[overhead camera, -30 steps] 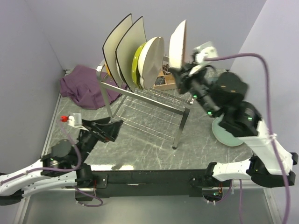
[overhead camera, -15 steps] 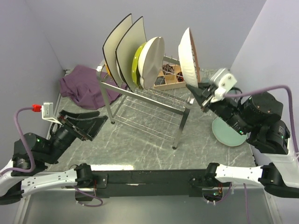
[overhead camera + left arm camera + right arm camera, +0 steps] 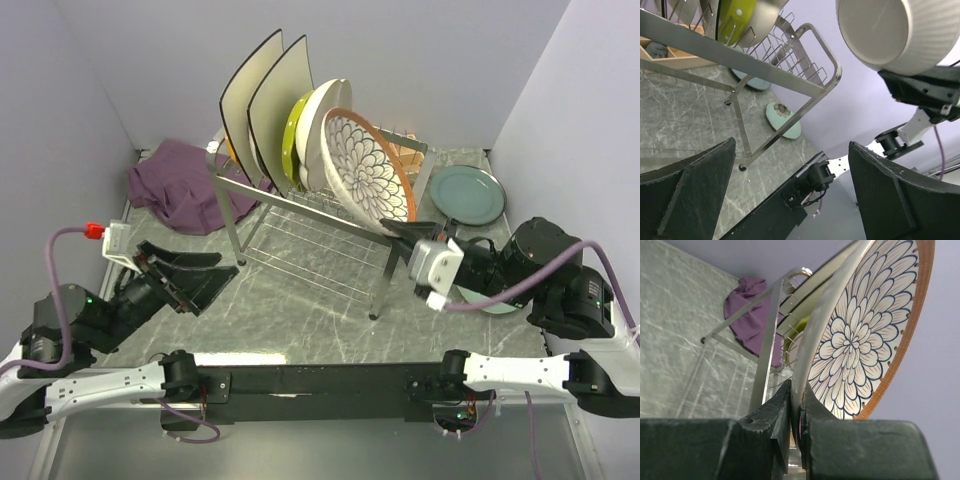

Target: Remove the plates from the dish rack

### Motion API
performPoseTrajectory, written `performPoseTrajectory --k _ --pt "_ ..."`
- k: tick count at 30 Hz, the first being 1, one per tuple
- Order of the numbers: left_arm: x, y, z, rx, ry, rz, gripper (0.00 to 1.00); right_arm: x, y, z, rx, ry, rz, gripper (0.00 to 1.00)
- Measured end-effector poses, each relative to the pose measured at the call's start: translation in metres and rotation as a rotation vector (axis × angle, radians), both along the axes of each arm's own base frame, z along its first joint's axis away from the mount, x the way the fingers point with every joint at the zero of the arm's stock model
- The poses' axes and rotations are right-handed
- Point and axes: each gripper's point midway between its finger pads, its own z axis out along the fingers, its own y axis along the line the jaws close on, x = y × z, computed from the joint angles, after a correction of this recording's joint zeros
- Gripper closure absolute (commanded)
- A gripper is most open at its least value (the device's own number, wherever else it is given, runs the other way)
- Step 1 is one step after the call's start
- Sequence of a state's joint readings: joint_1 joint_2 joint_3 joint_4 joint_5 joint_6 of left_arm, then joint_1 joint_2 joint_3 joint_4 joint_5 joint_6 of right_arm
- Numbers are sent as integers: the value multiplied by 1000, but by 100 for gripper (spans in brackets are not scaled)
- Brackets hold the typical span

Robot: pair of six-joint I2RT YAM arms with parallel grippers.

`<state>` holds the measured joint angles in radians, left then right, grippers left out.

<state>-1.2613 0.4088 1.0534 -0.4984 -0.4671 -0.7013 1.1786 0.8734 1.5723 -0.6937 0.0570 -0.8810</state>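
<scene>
left tool point(image 3: 226, 267) spread wide, right tool point(image 3: 392, 229) clamped tight

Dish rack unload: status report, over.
Right end effector shut on brown-rimmed flower-patterned round plate. Left end effector open, empty. Other plates in silver wire dish rack; its end tube beside held plate.

No lettering, label, brand or number was legible on the plates point(image 3: 368, 170), the dish rack point(image 3: 300, 205) or anything else.

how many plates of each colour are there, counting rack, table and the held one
large cream square plates: 2
yellow-green round plate: 1
cream round plate: 1
brown-rimmed flower-patterned round plate: 1
teal-grey round plate: 1
mint round plate with flower: 1
total: 7
</scene>
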Motion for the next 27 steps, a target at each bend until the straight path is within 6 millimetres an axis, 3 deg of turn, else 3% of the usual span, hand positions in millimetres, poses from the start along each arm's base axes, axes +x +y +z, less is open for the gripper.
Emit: performPoseTrajectory --k 6,14,20,27 --pt "-7 18 13 -72 1 -4 0 -12 9 -9 -118 -180 78 100" --pt "-16 28 42 -141 0 -41 1 -28 37 -30 -310 -399 156 100" --pt "-20 23 61 -167 0 -70 1 -26 51 -46 -443 -469 141 100" --pt "-20 2 78 -151 -3 -106 3 -21 57 -66 -571 -486 125 100"
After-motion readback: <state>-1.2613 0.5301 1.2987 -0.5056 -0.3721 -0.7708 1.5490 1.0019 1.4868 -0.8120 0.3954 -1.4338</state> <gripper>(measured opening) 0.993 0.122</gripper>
